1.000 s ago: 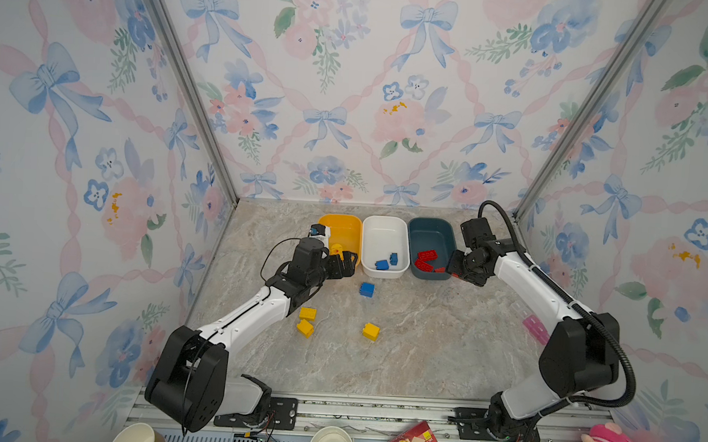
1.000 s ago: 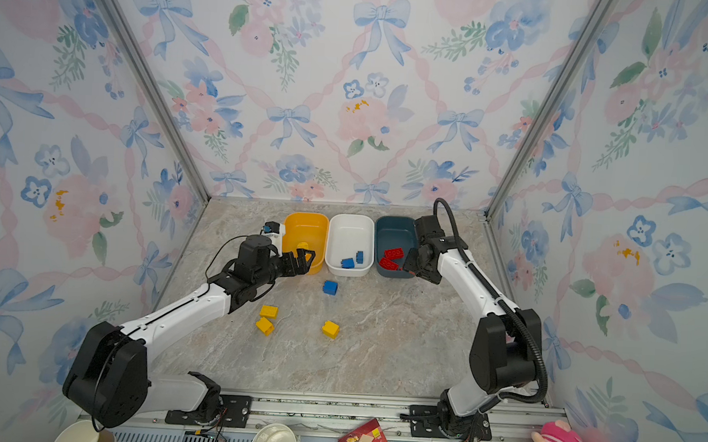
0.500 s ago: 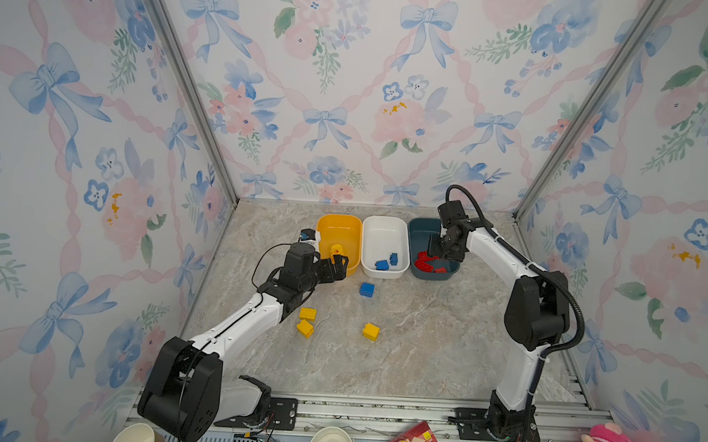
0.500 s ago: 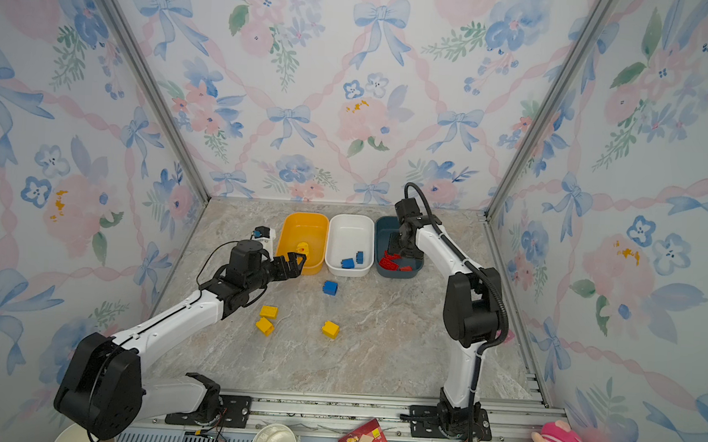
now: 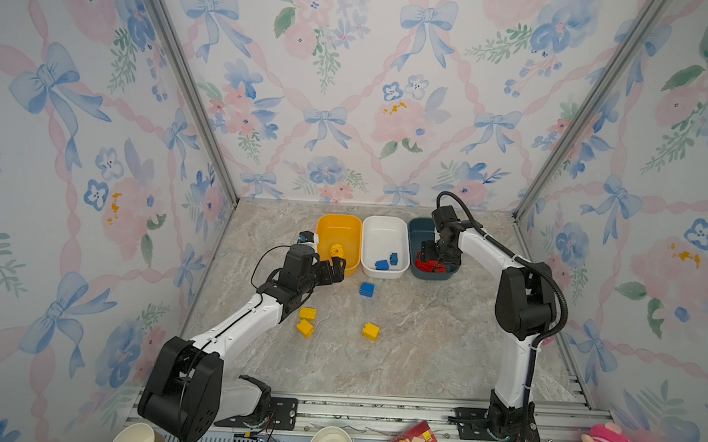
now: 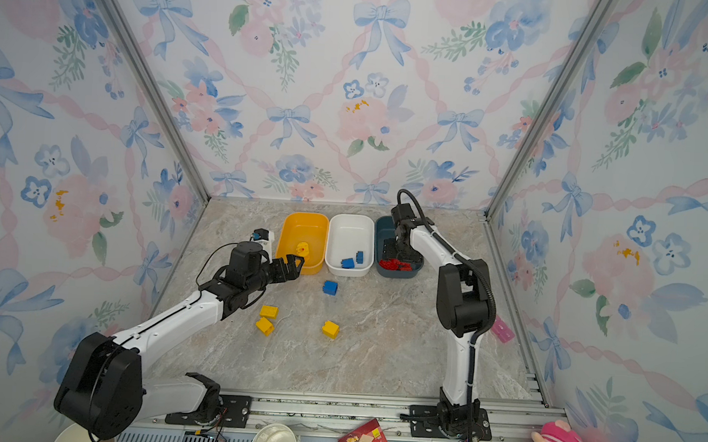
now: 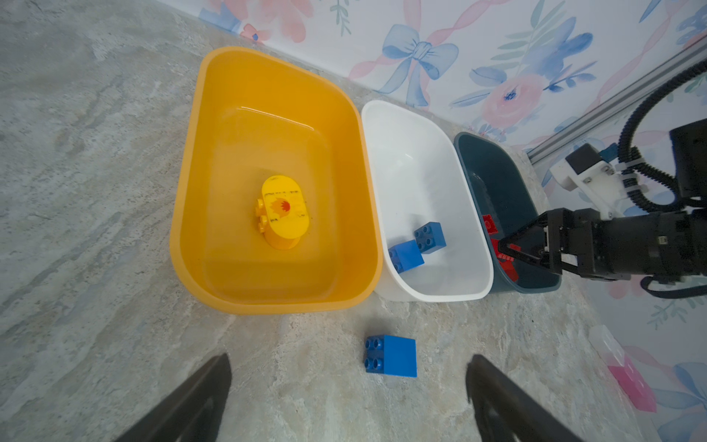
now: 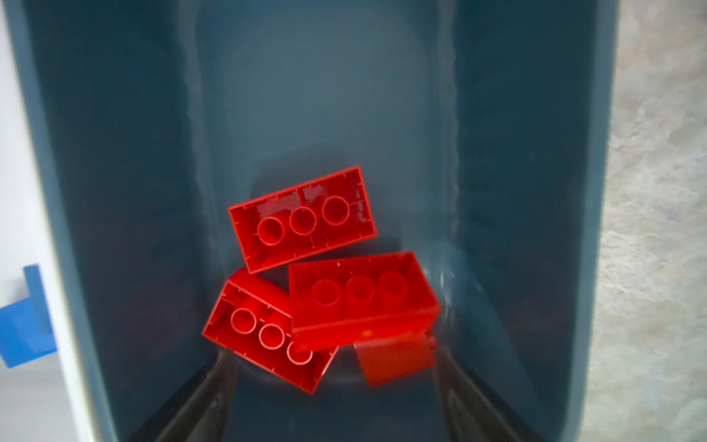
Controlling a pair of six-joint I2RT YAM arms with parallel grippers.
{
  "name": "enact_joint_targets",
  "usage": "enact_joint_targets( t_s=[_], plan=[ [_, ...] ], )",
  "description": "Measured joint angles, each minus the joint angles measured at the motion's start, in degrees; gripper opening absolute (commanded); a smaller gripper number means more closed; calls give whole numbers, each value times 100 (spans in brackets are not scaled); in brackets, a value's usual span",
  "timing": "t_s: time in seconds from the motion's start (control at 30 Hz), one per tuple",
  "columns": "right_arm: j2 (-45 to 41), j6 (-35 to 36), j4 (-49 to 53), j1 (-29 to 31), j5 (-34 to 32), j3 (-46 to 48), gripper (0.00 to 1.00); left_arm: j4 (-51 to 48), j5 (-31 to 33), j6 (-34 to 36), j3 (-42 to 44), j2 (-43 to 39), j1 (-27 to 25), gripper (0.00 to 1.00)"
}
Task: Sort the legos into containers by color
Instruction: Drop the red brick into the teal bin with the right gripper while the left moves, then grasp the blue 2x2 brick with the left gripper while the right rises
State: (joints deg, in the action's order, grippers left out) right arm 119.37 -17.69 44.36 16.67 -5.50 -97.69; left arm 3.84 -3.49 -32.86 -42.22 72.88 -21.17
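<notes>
While the marbled tabletop is being shared by both arms, three tubs are being shown in a touching row at its far edge: the yellow-orange tub, the white tub and the dark teal tub. The left gripper is being held just before the yellow-orange tub, jaws spread wide and empty. The right gripper is being held inside the dark teal tub, jaws parted, nothing clamped, above four red bricks, one blurred. Two blue bricks are being contained by the white tub, and a rounded yellow piece by the yellow-orange one. One loose blue brick and three yellow bricks are being borne by the tabletop, the blue one near the white tub.
</notes>
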Motion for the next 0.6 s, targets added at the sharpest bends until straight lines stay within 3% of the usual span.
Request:
enact_joint_targets(
  t_s=[0.6],
  plan=[
    [-525,-28,26,2,138,-9,94,-643,549,-9,-9,-258,55,98]
  ],
)
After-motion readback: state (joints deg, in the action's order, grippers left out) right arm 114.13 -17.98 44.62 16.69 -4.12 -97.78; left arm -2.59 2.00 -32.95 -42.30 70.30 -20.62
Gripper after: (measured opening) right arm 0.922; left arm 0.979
